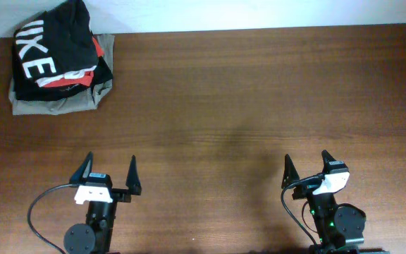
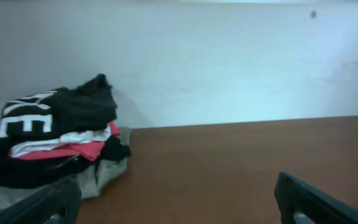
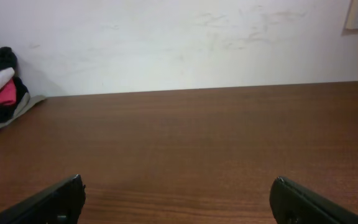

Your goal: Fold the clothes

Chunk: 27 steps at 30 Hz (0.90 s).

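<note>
A pile of clothes [image 1: 58,60] lies at the table's far left corner: a black shirt with white letters and red parts on top of a grey-green garment. It shows in the left wrist view [image 2: 55,146] and small at the left edge of the right wrist view [image 3: 2,87]. My left gripper [image 1: 109,171] is open and empty near the front edge, far from the pile. My right gripper [image 1: 307,166] is open and empty at the front right. Their fingertips frame bare wood in the left wrist view [image 2: 179,199] and the right wrist view [image 3: 178,199].
The brown wooden table [image 1: 245,106] spans the view, with a white wall behind its far edge [image 3: 185,43]. Black cables loop beside both arm bases at the front.
</note>
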Tool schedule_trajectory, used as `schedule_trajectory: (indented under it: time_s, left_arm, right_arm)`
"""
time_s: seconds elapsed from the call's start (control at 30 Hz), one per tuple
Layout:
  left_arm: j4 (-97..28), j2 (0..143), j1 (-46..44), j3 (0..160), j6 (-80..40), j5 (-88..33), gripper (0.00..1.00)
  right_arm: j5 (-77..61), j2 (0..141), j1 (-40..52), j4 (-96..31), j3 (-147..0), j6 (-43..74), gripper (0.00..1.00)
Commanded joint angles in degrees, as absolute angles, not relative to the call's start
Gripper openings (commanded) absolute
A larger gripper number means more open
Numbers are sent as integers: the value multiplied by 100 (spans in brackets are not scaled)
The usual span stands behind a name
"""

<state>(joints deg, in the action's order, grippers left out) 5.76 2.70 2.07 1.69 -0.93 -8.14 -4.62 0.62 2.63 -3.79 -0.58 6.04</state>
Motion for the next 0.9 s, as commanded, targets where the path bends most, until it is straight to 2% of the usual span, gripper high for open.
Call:
schedule_trajectory:
  time_s: [0.0, 0.23, 0.87]
  left_arm:
    - [510, 25, 298, 47, -40, -462, 99]
    - [-475, 23, 478, 47, -43, 84, 99]
    - [-473, 30, 478, 49, -43, 86, 99]
  right_arm:
    - [-556, 21, 298, -405, -32, 642, 99]
    - [-556, 21, 298, -405, -32, 642, 99]
    - [-556, 21, 298, -405, -32, 642, 99]
